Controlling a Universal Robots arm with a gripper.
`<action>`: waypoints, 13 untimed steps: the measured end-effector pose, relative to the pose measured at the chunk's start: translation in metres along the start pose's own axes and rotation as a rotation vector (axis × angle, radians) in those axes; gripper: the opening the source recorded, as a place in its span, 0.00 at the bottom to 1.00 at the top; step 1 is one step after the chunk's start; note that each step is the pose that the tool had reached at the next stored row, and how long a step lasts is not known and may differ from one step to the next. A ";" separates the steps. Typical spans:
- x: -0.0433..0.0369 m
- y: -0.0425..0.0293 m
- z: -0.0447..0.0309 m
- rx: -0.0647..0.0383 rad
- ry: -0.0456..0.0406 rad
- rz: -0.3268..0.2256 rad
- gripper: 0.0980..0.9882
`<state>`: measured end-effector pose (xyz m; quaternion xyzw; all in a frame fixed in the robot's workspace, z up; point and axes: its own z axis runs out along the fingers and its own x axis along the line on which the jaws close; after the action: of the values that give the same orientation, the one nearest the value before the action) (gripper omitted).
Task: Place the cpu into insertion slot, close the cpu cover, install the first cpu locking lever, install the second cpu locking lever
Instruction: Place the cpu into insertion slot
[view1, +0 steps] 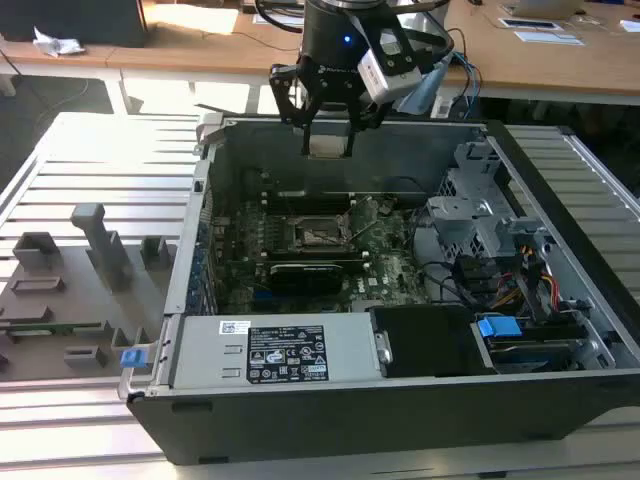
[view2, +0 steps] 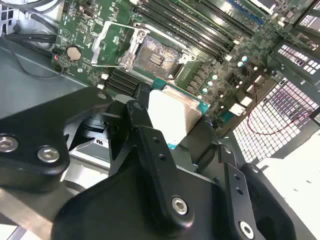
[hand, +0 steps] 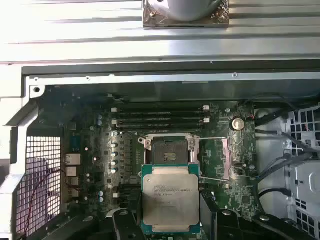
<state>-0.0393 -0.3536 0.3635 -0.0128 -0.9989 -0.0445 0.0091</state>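
Observation:
My gripper (view1: 328, 128) hangs above the open computer case, shut on the cpu (view1: 328, 146), a flat square chip with a pale silver top. In both wrist views the cpu (hand: 170, 197) (view2: 172, 112) sits between the black fingers (hand: 124, 225), held well above the motherboard. The insertion slot (hand: 169, 151) (view2: 156, 54) (view1: 318, 233) lies bare below, showing its dark centre inside a silver rim. The cpu cover (view2: 109, 46), a thin silvery frame, stands swung up beside the slot. Two thin wire levers (hand: 216, 138) stick out from the slot's side.
A bank of black memory slots (view1: 310, 272) lies just in front of the slot. Memory slots (hand: 160, 117) run along its far side. A grey power supply (view1: 270, 350) fills the case front, and a drive cage with cables (view1: 490, 230) stands at the exterior view's right. A grey fixture tray (view1: 80, 290) lies outside, at that view's left.

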 end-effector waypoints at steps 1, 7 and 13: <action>0.0000 -0.0002 0.0023 0.001 0.0000 0.000 0.50; -0.0003 -0.0015 0.0163 0.001 0.0000 0.000 0.50; -0.0006 -0.0028 0.0319 0.001 0.0001 0.000 0.50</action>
<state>-0.0393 -0.3536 0.3315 -0.0128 -0.9989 -0.0438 0.0091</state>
